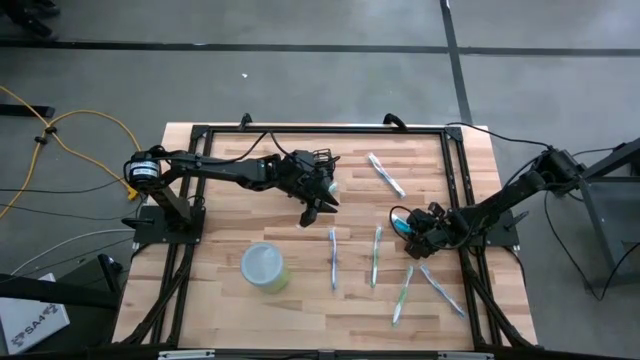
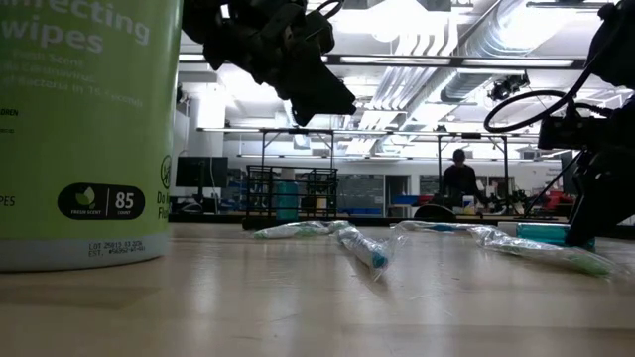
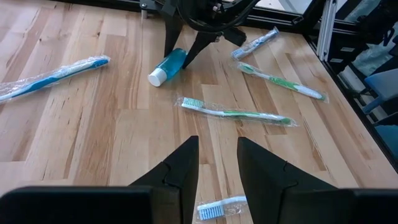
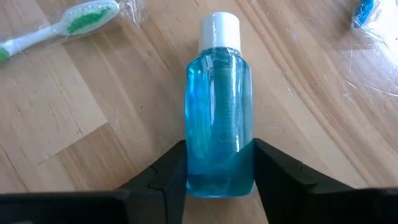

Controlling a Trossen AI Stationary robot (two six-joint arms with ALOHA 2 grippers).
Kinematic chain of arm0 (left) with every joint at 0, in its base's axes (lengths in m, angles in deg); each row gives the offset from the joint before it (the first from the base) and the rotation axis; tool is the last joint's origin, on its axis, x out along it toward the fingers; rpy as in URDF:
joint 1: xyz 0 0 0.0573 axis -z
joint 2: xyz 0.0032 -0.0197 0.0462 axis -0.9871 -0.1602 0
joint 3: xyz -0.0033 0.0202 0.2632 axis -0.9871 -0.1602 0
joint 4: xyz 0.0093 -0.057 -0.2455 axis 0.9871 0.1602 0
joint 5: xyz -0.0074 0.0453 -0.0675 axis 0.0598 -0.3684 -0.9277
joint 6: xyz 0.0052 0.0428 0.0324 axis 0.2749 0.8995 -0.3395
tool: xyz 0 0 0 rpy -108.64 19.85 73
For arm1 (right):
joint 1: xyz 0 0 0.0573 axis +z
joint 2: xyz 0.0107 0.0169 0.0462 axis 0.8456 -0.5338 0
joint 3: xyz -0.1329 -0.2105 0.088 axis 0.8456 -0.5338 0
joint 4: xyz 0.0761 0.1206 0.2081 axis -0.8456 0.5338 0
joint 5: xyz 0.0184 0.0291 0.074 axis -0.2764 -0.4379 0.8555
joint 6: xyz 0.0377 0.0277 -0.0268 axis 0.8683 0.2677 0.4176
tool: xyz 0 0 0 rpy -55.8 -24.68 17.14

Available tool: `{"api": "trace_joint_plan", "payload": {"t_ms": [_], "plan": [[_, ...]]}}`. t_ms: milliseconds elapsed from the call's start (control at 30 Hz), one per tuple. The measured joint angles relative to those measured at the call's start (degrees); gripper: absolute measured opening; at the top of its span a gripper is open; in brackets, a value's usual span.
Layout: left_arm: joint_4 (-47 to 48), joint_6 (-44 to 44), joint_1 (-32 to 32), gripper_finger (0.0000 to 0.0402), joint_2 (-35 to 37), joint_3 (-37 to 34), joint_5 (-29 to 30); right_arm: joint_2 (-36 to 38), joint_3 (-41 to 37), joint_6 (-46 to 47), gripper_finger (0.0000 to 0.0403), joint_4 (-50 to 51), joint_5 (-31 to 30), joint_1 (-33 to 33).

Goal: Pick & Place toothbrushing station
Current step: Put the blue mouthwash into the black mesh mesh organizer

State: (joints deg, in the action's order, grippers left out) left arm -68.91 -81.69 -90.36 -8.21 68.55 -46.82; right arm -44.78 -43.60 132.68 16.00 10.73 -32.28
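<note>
The black wire-mesh holder [image 2: 293, 193] stands on its base at the table's far side, partly under my left arm in the high view [image 1: 322, 157]. My left gripper [image 1: 318, 208] hangs open and empty above the table's middle [image 3: 217, 142], over the head of a blue toothbrush [image 3: 221, 208]. My right gripper [image 1: 408, 225] is low at the table's right, shut on a blue bottle with a white cap [image 4: 219, 118] that lies on its side. Several plastic-wrapped toothbrushes [image 1: 375, 255] lie flat on the table. My right gripper has the blue bottle's bottom end [image 4: 217, 177] between its two fingers, one on each side wall. The fingers point steeply down at the bottle, coming from the table's right side, low. The bottle lies on the table, cap pointing away from the gripper.
A round yellow-green wipes can with a pale lid [image 1: 264, 268] stands near the front left. Toothbrushes lie at the far right [image 1: 385, 172], the middle [image 1: 333, 258] and the front right [image 1: 402, 293]. A black frame [image 1: 455, 160] runs round the table. A person [image 2: 458, 177] stands far behind.
</note>
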Motion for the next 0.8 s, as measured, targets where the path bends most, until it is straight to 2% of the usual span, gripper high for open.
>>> {"api": "trace_joint_plan", "payload": {"t_ms": [267,800], "plan": [[0.0,0.0,0.0,0.0106,0.0,0.0,-0.1,0.0,0.0,0.0,0.0152,-0.4,0.2,0.0],[0.0,0.0,0.0,0.0106,0.0,0.0,-0.2,0.0,0.0,-4.1,0.0134,-5.5,-0.2,0.0]]}}
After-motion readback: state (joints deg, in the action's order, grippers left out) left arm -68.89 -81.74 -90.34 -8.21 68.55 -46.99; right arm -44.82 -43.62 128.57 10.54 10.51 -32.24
